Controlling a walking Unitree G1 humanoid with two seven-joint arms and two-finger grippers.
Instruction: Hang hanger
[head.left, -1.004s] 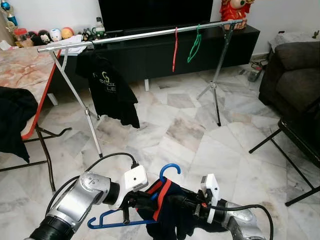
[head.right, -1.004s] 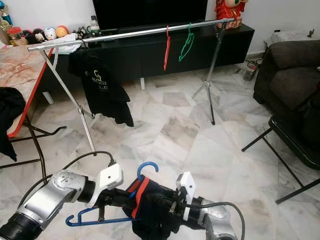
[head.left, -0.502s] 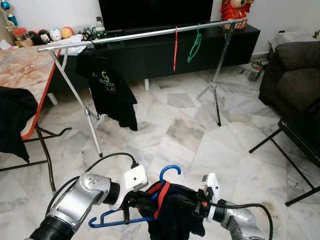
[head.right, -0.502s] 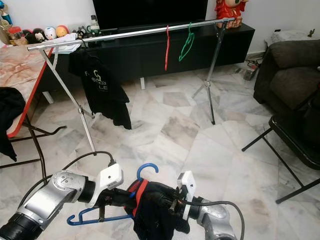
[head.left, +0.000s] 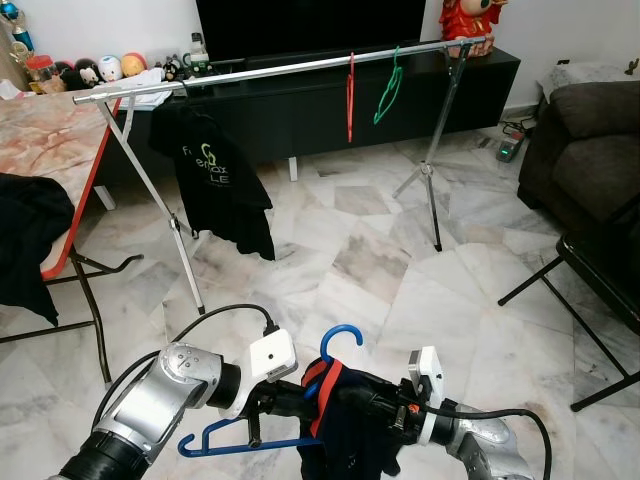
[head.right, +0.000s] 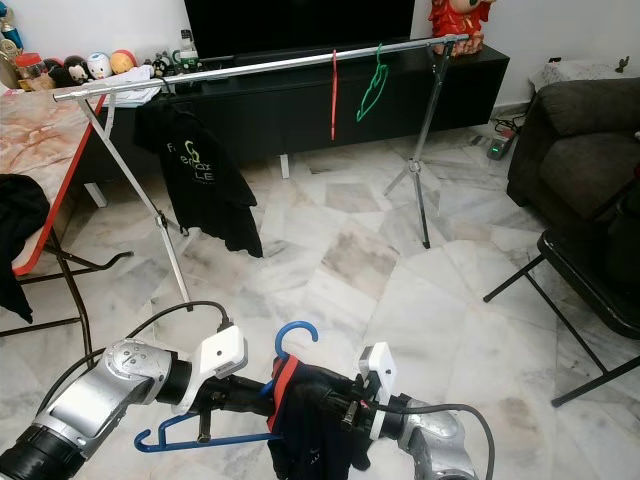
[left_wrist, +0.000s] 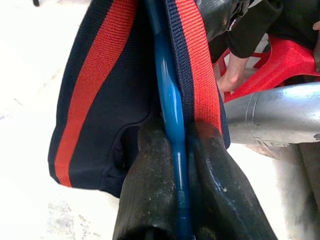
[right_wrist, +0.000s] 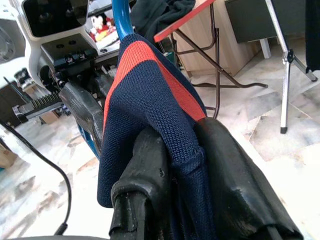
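Observation:
A blue hanger (head.left: 338, 340) with a navy garment (head.left: 345, 440) with a red collar band draped on it is held low in front of me. My left gripper (left_wrist: 172, 150) is shut on the blue hanger's bar. My right gripper (right_wrist: 175, 145) is shut on the navy garment's collar, close beside the left one. The silver clothes rail (head.left: 280, 70) stands ahead across the marble floor. On it hang a black T-shirt (head.left: 215, 175), a red hanger (head.left: 350, 95) and a green hanger (head.left: 388, 88).
A table (head.left: 50, 140) with a dark cloth (head.left: 25, 240) over its edge stands at the left. A black TV console (head.left: 330, 100) runs behind the rail. A dark sofa (head.left: 590, 150) and a folding chair (head.left: 590, 280) stand at the right.
The garment has been drawn closer around the hanger's neck, bunching narrower. The black T-shirt on the rail swings slightly. Both arms stay nearly in place.

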